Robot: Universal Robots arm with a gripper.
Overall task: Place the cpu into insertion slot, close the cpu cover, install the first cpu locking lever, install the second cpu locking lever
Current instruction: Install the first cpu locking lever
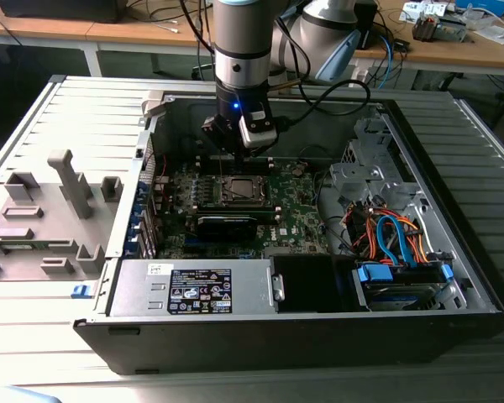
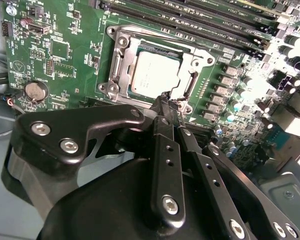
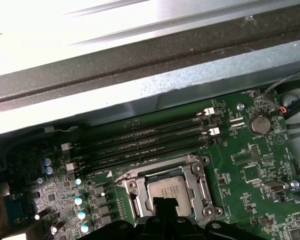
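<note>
Chip (image 2: 154, 73) seated in socket (image 2: 121, 70) under shut frame (image 2: 187, 62), levers seemingly pending, gripper (image 2: 171, 104) fingers pinched together, grasping nothing discernible.

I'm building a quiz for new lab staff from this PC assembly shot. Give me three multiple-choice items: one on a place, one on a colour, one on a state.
1. Where does the cpu lie?
A. in the insertion slot
B. on the grey power supply
C. on the wooden bench

2. What colour is the motherboard?
A. red
B. green
C. white

3. How does the cpu cover stand?
A. missing
B. raised upright
C. down over the cpu

Answers:
1 A: its silver top sits inside the insertion slot.
2 B: the motherboard is green in both wrist views.
3 C: the cpu cover lies flat, framing the chip, with the gripper just beside it.
</note>
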